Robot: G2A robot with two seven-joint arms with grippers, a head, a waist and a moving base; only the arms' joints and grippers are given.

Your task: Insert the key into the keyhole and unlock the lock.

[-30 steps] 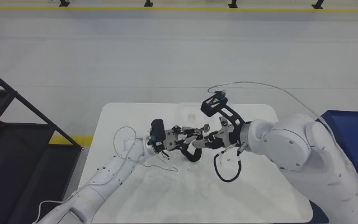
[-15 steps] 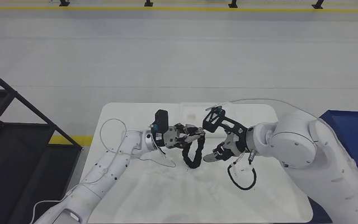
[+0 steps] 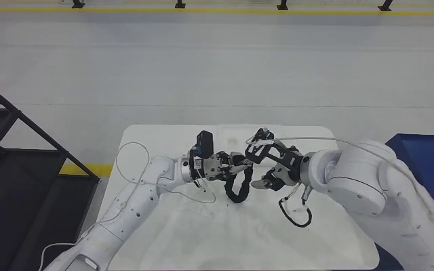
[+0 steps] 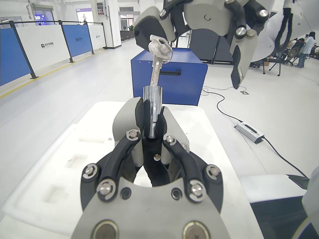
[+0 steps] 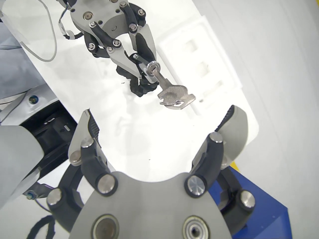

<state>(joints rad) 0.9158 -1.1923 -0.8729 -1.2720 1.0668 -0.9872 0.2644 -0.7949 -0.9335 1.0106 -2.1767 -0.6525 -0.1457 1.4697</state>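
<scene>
My left gripper (image 4: 150,110) is shut on a chrome lock cylinder (image 4: 152,98) whose black cable loop (image 3: 239,190) hangs below it. A silver key (image 4: 159,50) sits with its blade in the keyhole and its head sticking out. In the right wrist view the key (image 5: 174,93) juts from the lock (image 5: 152,67) toward my right gripper (image 5: 160,118), which is open, its fingers apart a short way off either side of the key head without touching it. From the top both grippers (image 3: 234,166) (image 3: 256,177) meet over the middle of the table.
A white foam tray (image 4: 74,155) with square recesses lies on the white table (image 3: 156,142) at the middle of its back edge. A blue cabinet (image 4: 174,75) stands beyond the table's right side and a black rack (image 3: 27,176) on the left. A black cable loop (image 3: 297,215) hangs from the right arm.
The left gripper has carried the lock to the right. The right arm's wrist has turned and lowered, and its gripper now faces the key head.
</scene>
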